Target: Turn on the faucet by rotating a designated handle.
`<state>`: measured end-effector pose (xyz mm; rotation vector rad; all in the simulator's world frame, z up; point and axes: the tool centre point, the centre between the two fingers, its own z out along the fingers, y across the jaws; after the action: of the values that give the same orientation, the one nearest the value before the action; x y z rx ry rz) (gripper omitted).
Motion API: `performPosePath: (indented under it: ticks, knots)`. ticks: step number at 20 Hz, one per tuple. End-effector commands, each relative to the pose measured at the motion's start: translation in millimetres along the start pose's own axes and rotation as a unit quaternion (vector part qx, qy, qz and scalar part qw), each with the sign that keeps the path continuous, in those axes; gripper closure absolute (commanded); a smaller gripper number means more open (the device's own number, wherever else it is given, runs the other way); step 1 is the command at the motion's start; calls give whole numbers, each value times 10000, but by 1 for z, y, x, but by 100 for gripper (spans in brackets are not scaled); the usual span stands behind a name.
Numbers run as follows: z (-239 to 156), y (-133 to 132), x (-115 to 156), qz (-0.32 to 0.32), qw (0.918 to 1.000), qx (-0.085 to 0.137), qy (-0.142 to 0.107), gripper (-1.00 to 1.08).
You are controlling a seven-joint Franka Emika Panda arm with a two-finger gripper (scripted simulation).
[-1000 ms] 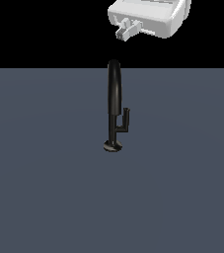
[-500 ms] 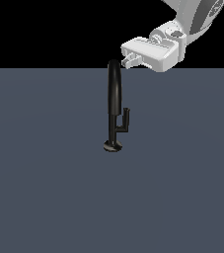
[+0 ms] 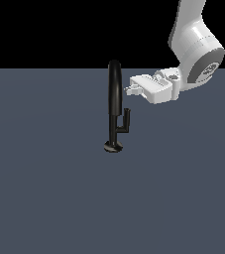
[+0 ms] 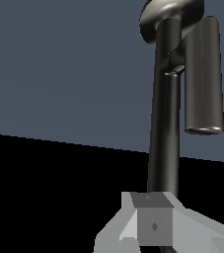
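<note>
Glossy black faucet [image 3: 114, 106] stands upright, its short handle [image 3: 125, 122] branching low.

Arm [image 3: 191, 34]: glossy white casing, rounded tubular link widening to a bulbous joint. Joint face: dark grey disc with a white ring and small round centre mark. Wrist section: white, blocky, with a small grey-capped round fitting on top. End effector [image 3: 129, 90]: white boxy body, short pale grey fingers [image 3: 131, 86] at its tip. Wrist view: pale grey angular finger block [image 4: 154, 226], flat faces, small dark diamond mark in the centre.
</note>
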<state>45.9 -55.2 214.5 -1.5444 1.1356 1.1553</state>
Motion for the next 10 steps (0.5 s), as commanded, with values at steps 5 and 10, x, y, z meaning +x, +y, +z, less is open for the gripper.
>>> performPosePath:
  ticks: [5, 10]
  knots:
    - [8, -1, 44, 539, 9955, 541, -557, 108]
    - [14, 0, 65, 789, 9904, 792, -814, 108]
